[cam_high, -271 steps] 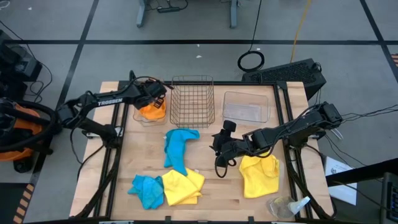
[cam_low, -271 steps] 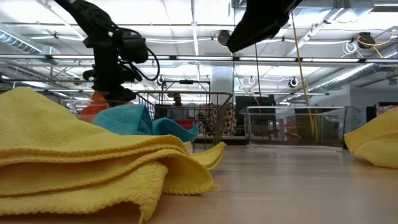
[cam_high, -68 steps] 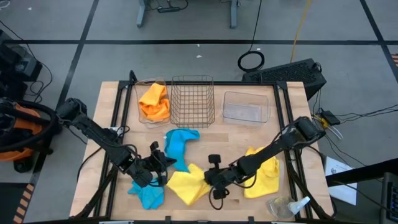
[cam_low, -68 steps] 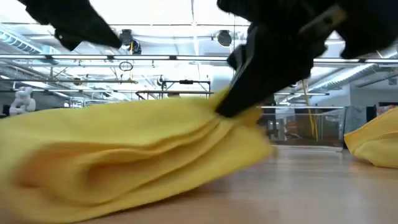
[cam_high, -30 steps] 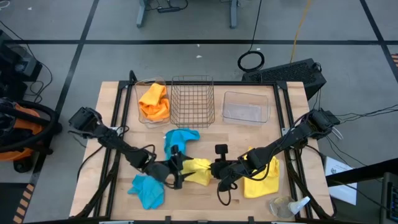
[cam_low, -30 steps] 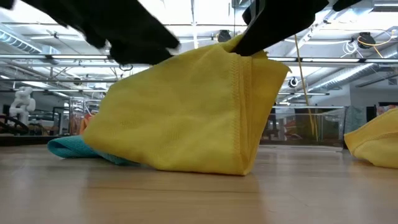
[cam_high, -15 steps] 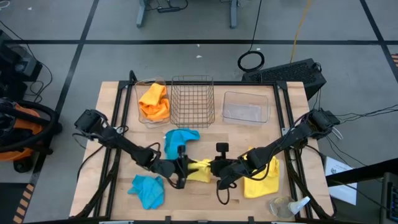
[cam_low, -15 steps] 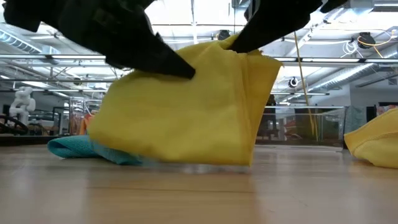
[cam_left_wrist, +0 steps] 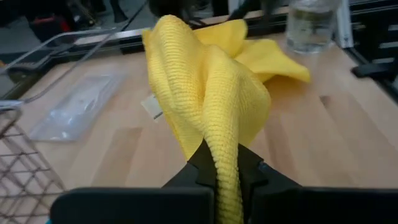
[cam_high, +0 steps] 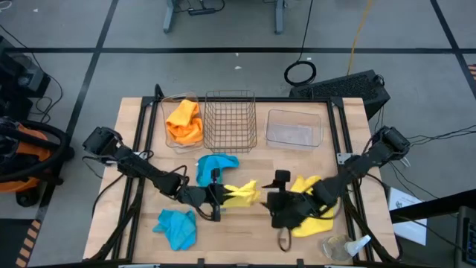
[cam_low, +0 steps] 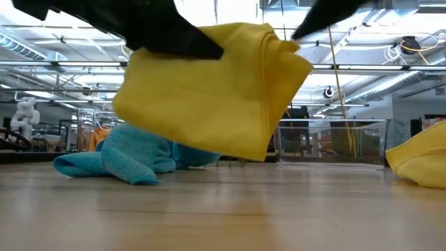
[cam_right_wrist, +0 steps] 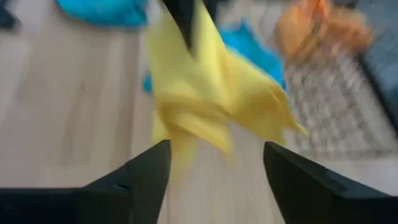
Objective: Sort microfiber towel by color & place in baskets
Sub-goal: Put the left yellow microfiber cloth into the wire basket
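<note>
A yellow towel (cam_high: 242,193) hangs clear of the table at its middle, with my left gripper (cam_high: 222,196) shut on it; in the low view this towel (cam_low: 209,90) floats above the wood. My right gripper (cam_high: 274,202) stands open just right of it, touching nothing; its wrist view shows the towel (cam_right_wrist: 205,106) ahead of its spread fingers. One blue towel (cam_high: 214,170) lies behind, another (cam_high: 177,227) at the near left. A second yellow towel (cam_high: 318,202) lies on the right. An orange towel (cam_high: 184,120) sits in the left clear tub. My left gripper pinches a bunched fold of the yellow towel (cam_left_wrist: 222,146) between its two fingers, several layers together. The fingers come nearly level from the table's left, slanting a little down. The towel is lifted clear and billows out beyond the fingers, its free corners drooping.
Along the far edge stand the left clear tub (cam_high: 168,138), a dark wire-mesh basket (cam_high: 230,120) and a second clear tub (cam_high: 294,128). A clear plastic item (cam_high: 343,246) lies at the near right corner. Bare wood shows at the near middle.
My left gripper has shut on the yellow towel and taken hold of it. My right gripper has opened, let go of the towel and drawn back toward the table's right edge. The towel, whose lower edge was on the table, now hangs clear from my left gripper.
</note>
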